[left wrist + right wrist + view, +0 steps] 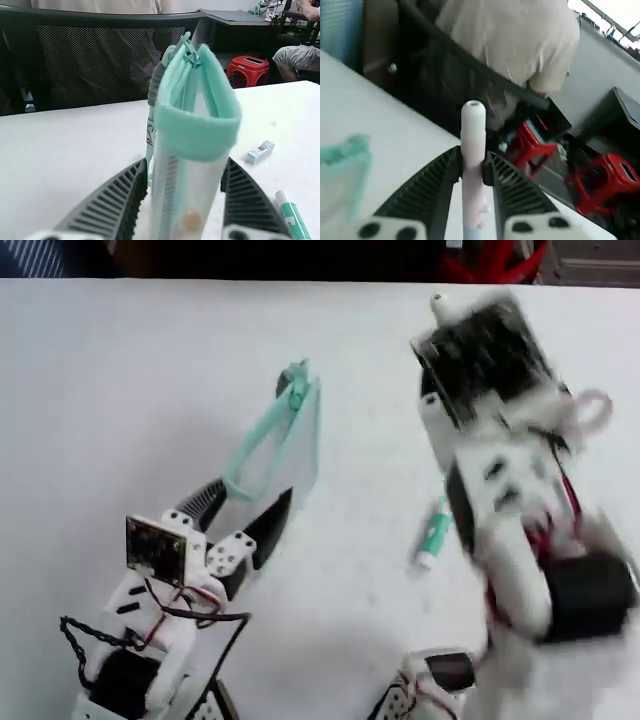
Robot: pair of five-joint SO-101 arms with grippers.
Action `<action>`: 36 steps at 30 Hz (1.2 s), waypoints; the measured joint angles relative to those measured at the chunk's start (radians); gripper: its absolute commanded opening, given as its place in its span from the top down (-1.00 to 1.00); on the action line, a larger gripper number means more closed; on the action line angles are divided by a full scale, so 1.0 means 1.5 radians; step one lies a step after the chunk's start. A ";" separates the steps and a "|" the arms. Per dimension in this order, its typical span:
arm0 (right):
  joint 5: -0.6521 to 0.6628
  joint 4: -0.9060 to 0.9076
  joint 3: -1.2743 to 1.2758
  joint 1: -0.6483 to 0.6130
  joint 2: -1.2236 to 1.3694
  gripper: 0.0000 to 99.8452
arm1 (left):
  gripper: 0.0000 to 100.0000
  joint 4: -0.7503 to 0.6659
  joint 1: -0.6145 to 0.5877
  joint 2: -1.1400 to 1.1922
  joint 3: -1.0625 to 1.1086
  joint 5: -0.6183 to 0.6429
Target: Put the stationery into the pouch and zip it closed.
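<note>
A see-through pouch (290, 445) with a teal zipper (186, 55) stands on edge on the white table, its zipper side up. My left gripper (238, 515) is shut on the pouch's near end (192, 165), one black finger (117, 200) on each side. Above the table's right side, my right gripper (472, 172) is shut on a pale pink-white pen (472, 145); the pen's tip (441, 308) points toward the far edge. The pouch's teal edge (347, 150) lies off to one side of that gripper. A green-and-white marker (435, 532) lies on the table between the arms.
A small white eraser-like block (260, 151) lies on the table beyond the marker (290, 215). A black mesh chair (100, 60) and red stools (248, 70) stand past the table's far edge. The right arm's body (520, 530) hangs over the table's right side.
</note>
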 measured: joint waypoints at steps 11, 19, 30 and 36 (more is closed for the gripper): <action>-0.205 0.004 -0.133 -0.366 -0.017 0.96 | 0.52 0.000 0.000 0.000 0.000 0.004; -0.286 -0.139 0.014 -0.393 0.017 0.96 | 0.52 0.000 0.000 0.000 0.000 0.004; -0.289 -0.298 0.268 -0.392 -0.001 0.96 | 0.52 0.000 0.000 0.000 0.000 0.004; -0.292 -0.255 0.370 -0.367 -0.002 0.96 | 0.52 0.000 0.000 0.000 0.000 0.004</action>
